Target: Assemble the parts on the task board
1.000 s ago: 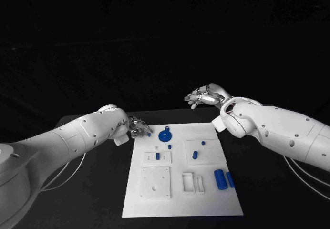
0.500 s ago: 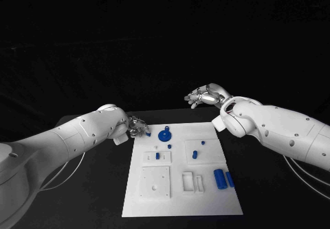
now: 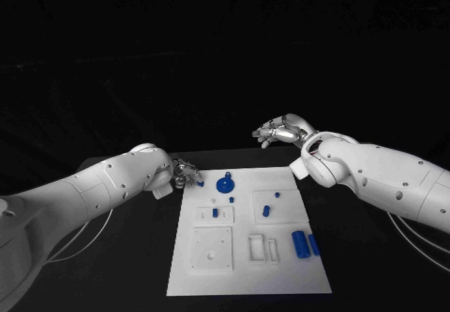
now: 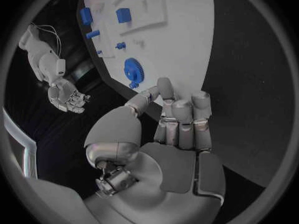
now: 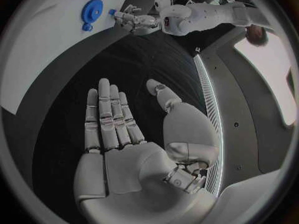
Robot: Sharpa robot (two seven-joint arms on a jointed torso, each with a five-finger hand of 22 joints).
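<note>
White board (image 3: 248,260) mid-counter carries blue parts, gear (image 3: 225,185) near its far edge; left hand (image 3: 186,175), pinching a small blue part (image 3: 201,184) beside that gear, may drop it if misaligned, while right hand (image 3: 279,132) hovers beyond the board, fingers apart and empty.

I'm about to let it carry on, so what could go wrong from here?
1. The left hand sits at the far left corner of the white board, fingers by a small blue piece; it could fumble it onto the table.
2. The blue gear lies close by and might get bumped.
</note>
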